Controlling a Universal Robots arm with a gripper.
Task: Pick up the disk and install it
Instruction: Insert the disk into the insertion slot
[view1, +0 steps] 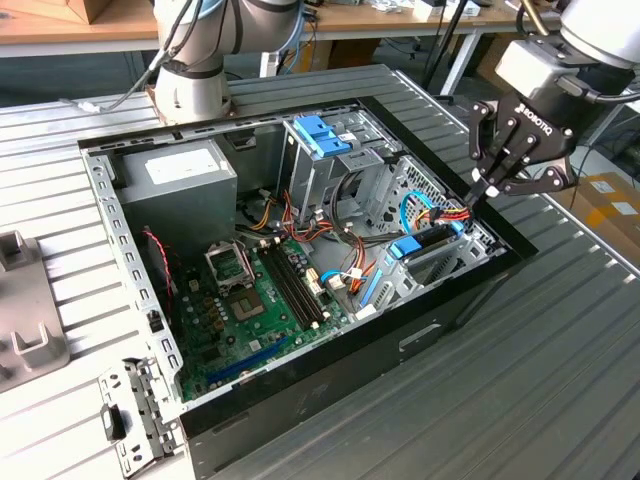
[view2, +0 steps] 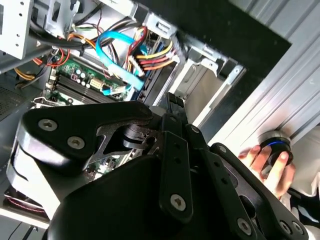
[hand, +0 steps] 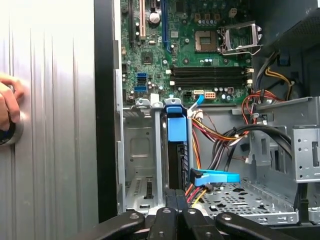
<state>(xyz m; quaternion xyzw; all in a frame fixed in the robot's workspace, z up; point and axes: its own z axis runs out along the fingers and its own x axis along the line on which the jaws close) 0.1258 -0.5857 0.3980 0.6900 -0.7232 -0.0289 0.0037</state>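
Black linkage of the tool (hand: 175, 212) fills the near edge of the first wrist view, its fingers drawn together, tips near the disk's near end; contact cannot be judged. Just beyond, the disk (hand: 176, 150) stands on edge in a metal bay of the open computer case (view1: 330, 380), dark body with a light-blue tab (hand: 176, 122) at its end. Farther on lies the green motherboard (hand: 200, 45). A person's hand (hand: 7, 107) rests on the ribbed counter (hand: 55, 150).

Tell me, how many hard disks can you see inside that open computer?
1: the disk stands on edge in a bay at the edge of the case, right by the gripper. More may hide inside the metal drive cage.
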